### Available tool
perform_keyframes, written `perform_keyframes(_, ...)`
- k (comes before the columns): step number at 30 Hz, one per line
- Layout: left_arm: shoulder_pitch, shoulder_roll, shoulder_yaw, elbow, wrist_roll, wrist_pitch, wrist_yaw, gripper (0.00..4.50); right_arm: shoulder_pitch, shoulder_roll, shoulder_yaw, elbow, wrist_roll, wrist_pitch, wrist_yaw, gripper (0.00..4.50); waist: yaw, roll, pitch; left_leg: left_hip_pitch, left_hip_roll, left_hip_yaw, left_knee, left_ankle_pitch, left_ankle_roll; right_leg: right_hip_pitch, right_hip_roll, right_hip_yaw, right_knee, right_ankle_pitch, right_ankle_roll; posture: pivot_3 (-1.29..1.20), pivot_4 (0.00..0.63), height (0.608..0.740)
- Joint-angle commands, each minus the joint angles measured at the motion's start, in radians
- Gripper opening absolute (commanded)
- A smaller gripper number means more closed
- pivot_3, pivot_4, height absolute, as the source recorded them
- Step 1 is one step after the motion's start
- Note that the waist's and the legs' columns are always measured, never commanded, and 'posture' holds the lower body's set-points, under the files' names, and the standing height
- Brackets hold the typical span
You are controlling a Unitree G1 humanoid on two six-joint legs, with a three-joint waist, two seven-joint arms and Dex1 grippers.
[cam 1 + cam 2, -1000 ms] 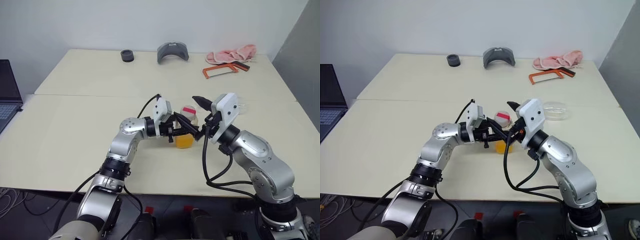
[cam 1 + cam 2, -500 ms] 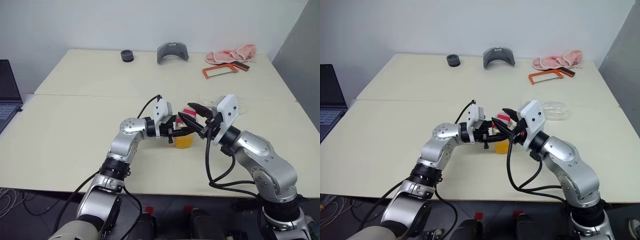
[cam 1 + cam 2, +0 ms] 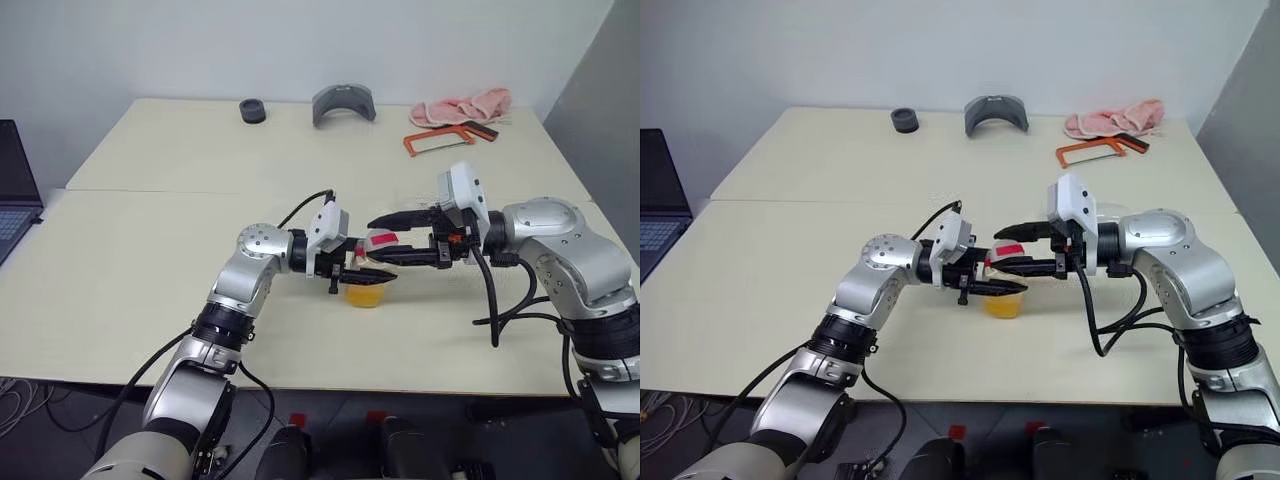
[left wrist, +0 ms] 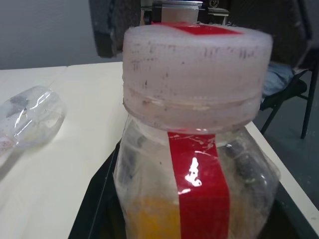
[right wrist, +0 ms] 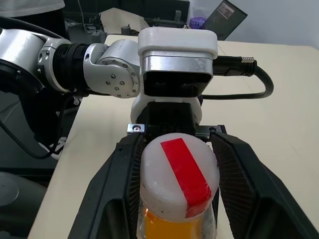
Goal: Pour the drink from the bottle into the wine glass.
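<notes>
We find the bottle (image 3: 1006, 262) standing near the middle of the cream worktop (image 3: 820, 180), in front of the robot, with the drink (image 3: 1004, 303) filling only its lower part. The cap appears whitish with a red stripe running across it and down the side of the bottle. The left claw (image 3: 992, 288) reaches in from the robot's left and is closed tight on the body of the bottle, just below the cap; in the left wrist view the bottle (image 4: 195, 149) stands directly before the camera with dark fingers (image 4: 244, 169) pressed against its sides. The right claw (image 3: 1015, 247) reaches in roughly level from the robot's right, at cap height, and is partly closed around the cap: in the right wrist view its two fingers (image 5: 117, 181) stand close on either side of the cap (image 5: 178, 177), though we cannot tell whether the pads actually bear on it. The wine glass (image 4: 27, 117) appears to lie on its side on the worktop beyond the bottle, well clear of both claws. At the far edge of the worktop we note a pink cloth (image 3: 1116, 118), an orange-framed hacksaw (image 3: 1095, 151), a grey curved object (image 3: 995, 113) and a small black ring (image 3: 904, 120).
</notes>
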Motion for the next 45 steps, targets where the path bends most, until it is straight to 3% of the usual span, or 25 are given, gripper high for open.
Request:
perform_keyframes(1, -0.004, -0.006, 0.06, -0.037, -0.032, -0.008, 0.061, 1.76, 0.055, 0.002, -0.111, -0.047, 0.024, 0.032, -0.101, 2.84, 0.004, 0.0, 0.0, 0.0, 0.0, -0.001, 0.001, 0.0, 0.0, 0.0, -0.001, 0.0, 0.0, 0.0, 0.0, 0.0, 0.15, 0.74)
perform_keyframes(5, 0.003, -0.027, 0.081, -0.026, -0.026, -0.017, 0.128, 1.76, 0.151, 0.034, -0.236, -0.215, 0.092, 0.087, -0.258, 4.22, 0.006, 0.0, 0.0, -0.001, 0.0, -0.003, 0.001, 0.0, 0.0, 0.0, -0.002, 0.0, 0.0, 0.0, 0.0, 0.0, 0.15, 0.74)
perform_keyframes(9, 0.001, -0.044, 0.086, -0.005, -0.009, -0.046, 0.171, 1.76, 0.281, 0.129, -0.267, -0.422, 0.133, 0.152, -0.475, 4.23, 0.006, 0.0, 0.0, -0.001, 0.0, -0.006, 0.0, 0.0, 0.0, 0.0, -0.002, 0.0, 0.0, 0.0, 0.0, 0.0, 0.15, 0.74)
perform_keyframes(17, -0.036, -0.075, 0.069, 0.083, 0.033, -0.134, 0.206, 1.76, 0.366, 0.347, -0.052, -0.51, -0.165, 0.133, -0.872, 4.23, 0.001, 0.0, 0.0, 0.001, -0.002, -0.005, 0.001, 0.001, -0.001, 0.0, 0.001, 0.001, 0.002, 0.0, 0.0, 0.0, 0.15, 0.74)
perform_keyframes(26, -0.056, -0.087, 0.066, 0.129, 0.051, -0.17, 0.208, 1.76, 0.347, 0.456, 0.008, -0.466, -0.25, 0.116, -0.948, 4.23, 0.002, 0.0, 0.0, 0.001, -0.002, -0.005, 0.0, 0.002, -0.002, 0.0, 0.001, 0.001, 0.001, 0.0, 0.0, 0.0, 0.15, 0.74)
perform_keyframes(34, -0.051, -0.082, 0.071, 0.132, 0.052, -0.175, 0.207, 1.76, 0.352, 0.471, 0.005, -0.432, -0.273, 0.102, -0.936, 4.23, 0.002, 0.0, 0.0, 0.001, -0.002, -0.005, 0.0, 0.001, -0.001, 0.0, 0.001, 0.001, 0.001, 0.0, 0.0, 0.0, 0.15, 0.74)
perform_keyframes(37, -0.049, -0.081, 0.071, 0.13, 0.051, -0.173, 0.206, 1.76, 0.352, 0.474, 0.002, -0.42, -0.279, 0.095, -0.936, 3.62, 0.001, 0.0, 0.0, 0.001, -0.002, -0.005, 0.0, 0.001, -0.001, 0.0, 0.001, 0.001, 0.001, 0.0, 0.0, 0.0, 0.15, 0.74)
perform_keyframes(42, -0.043, -0.076, 0.069, 0.121, 0.048, -0.164, 0.198, 1.76, 0.358, 0.472, -0.014, -0.415, -0.273, 0.071, -0.912, 1.91, 0.001, 0.0, 0.0, 0.001, -0.002, -0.005, 0.0, 0.001, -0.001, 0.0, 0.001, 0.001, 0.001, 0.0, 0.0, 0.0, 0.15, 0.74)
perform_keyframes(45, -0.04, -0.07, 0.065, 0.111, 0.04, -0.146, 0.18, 1.76, 0.354, 0.453, -0.003, -0.408, -0.263, 0.04, -0.861, 1.91, 0.001, 0.0, 0.0, 0.001, -0.002, -0.005, 0.0, 0.001, -0.001, 0.0, 0.001, 0.001, 0.001, 0.0, 0.0, 0.0, 0.15, 0.74)
